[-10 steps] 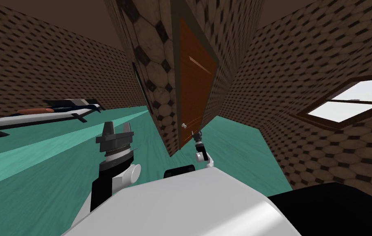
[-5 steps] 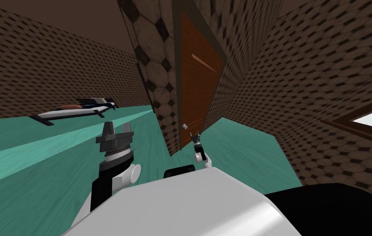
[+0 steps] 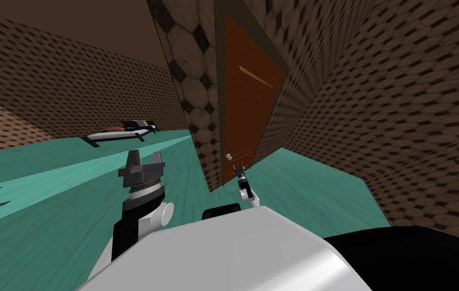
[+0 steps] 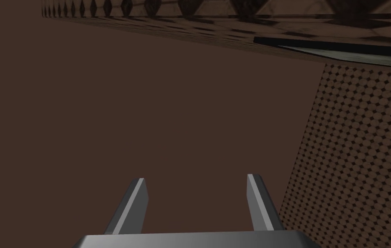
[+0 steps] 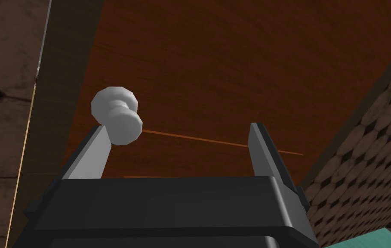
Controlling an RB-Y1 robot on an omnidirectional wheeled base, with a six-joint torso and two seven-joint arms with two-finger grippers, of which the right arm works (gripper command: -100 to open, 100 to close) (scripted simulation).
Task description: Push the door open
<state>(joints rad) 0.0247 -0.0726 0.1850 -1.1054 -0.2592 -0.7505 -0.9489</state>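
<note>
Brown tiled walls [image 3: 400, 126] and a teal floor [image 3: 46, 202] surround the door [image 3: 246, 111], which stands upper centre in the head view. I cannot tell whether it is latched. The right gripper [image 3: 240, 170] sits just below the knob [image 3: 228, 156], spread and holding nothing, with one finger just beside the knob. To push well, I'd press the panel squarely on the knob side, away from the hinges — steady, no jab. The left gripper [image 3: 145, 156], left of centre, is also spread and empty. Count: one door, one knob, two grippers.
</note>
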